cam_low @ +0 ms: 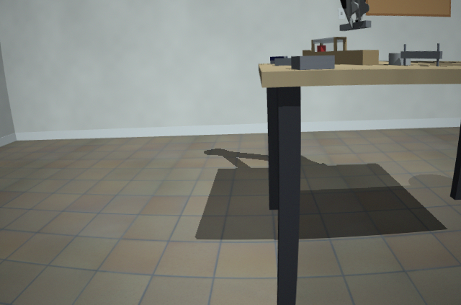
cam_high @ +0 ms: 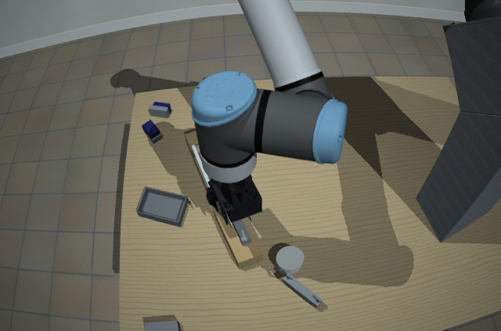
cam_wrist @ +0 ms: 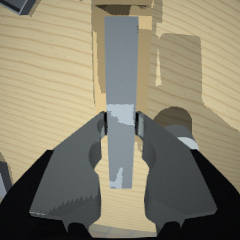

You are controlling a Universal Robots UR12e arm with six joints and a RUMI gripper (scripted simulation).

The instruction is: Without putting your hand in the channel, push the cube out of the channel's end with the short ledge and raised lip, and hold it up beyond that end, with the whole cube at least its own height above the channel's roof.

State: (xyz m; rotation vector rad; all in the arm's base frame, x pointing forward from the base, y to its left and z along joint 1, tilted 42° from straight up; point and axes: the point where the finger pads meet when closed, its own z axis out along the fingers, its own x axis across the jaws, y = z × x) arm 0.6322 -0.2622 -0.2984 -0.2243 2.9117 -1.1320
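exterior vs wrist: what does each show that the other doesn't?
Exterior only: the red cube inside the channel, seen through its open side, on the wooden base block; the table leg; the gripper high above the channel.

Wrist only: the contact. The fingers are clamped on the sides of the flat grey bar, which extends past them over the wooden block.

Both: the gripper shut on the grey bar, and the wooden table top.
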